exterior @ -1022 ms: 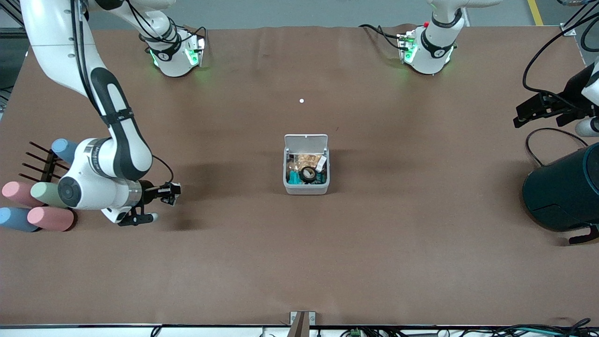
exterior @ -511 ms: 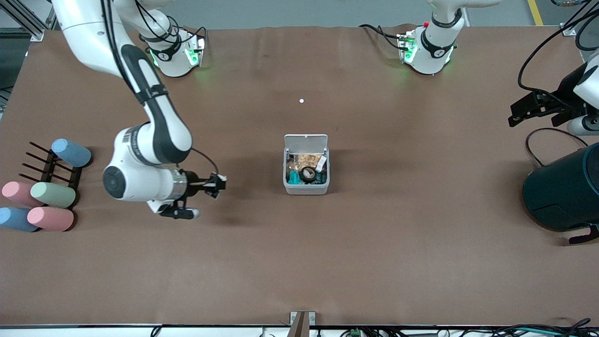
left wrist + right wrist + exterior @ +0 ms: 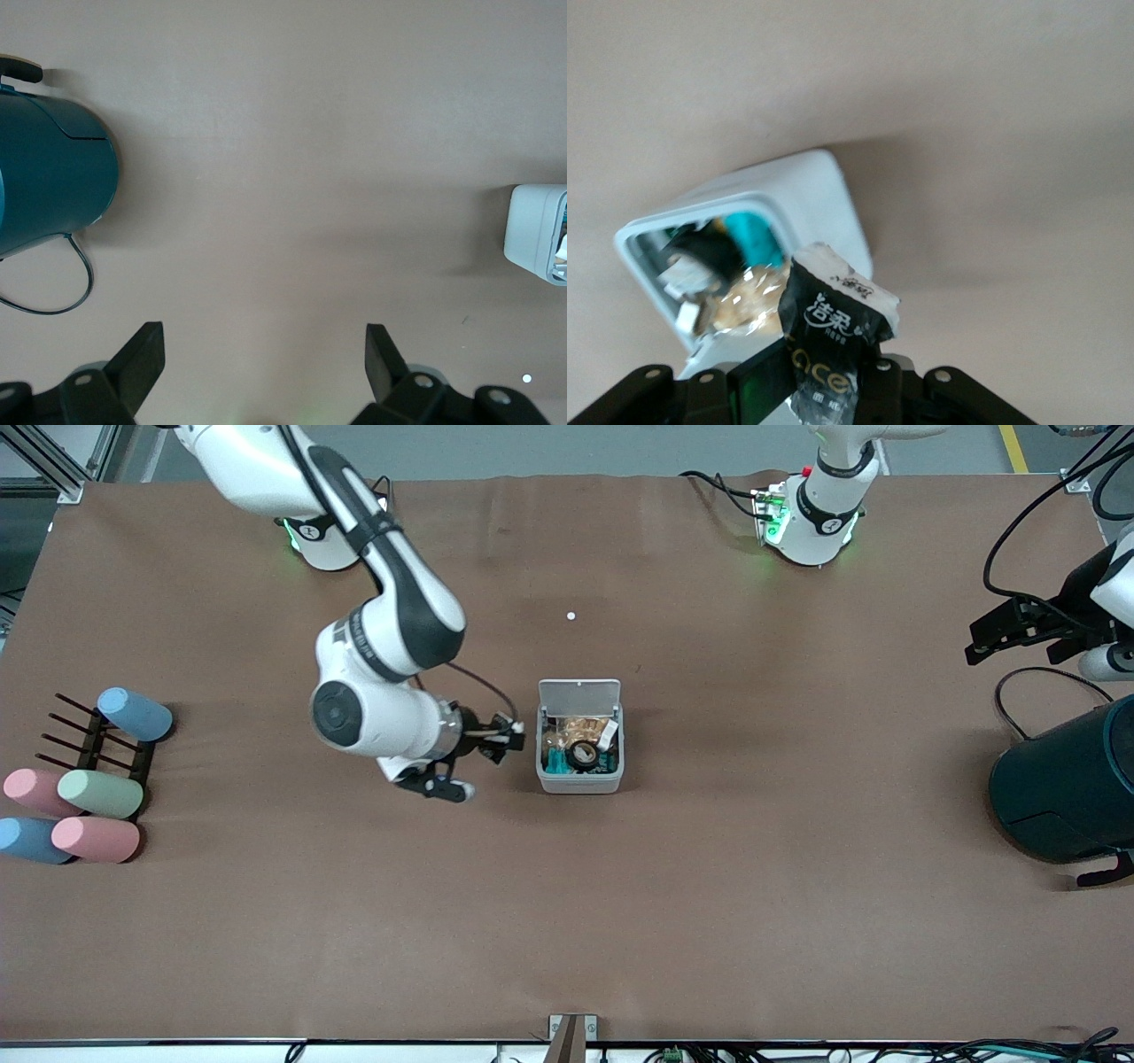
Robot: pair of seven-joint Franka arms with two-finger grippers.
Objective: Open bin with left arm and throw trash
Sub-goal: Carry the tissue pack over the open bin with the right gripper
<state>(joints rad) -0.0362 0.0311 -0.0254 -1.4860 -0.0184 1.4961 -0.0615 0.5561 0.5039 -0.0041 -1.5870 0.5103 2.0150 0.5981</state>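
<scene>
Right arm reaching from its base out over the middle of the table, elbow bent, forearm sloping down, wrist turned so the right gripper [image 3: 507,737] points mostly down, tilted toward the bin [image 3: 580,779], just beside its wall and raised off the table. Fingers closed on the black square packet [image 3: 833,323], pinched between the pads, its printed face sticking out past the tips. Left arm waiting at its own end of the table, only wrist and hand in the front view, left gripper [image 3: 997,638] held up in the air, dark fingers [image 3: 142,359] spread wide with nothing between them.
</scene>
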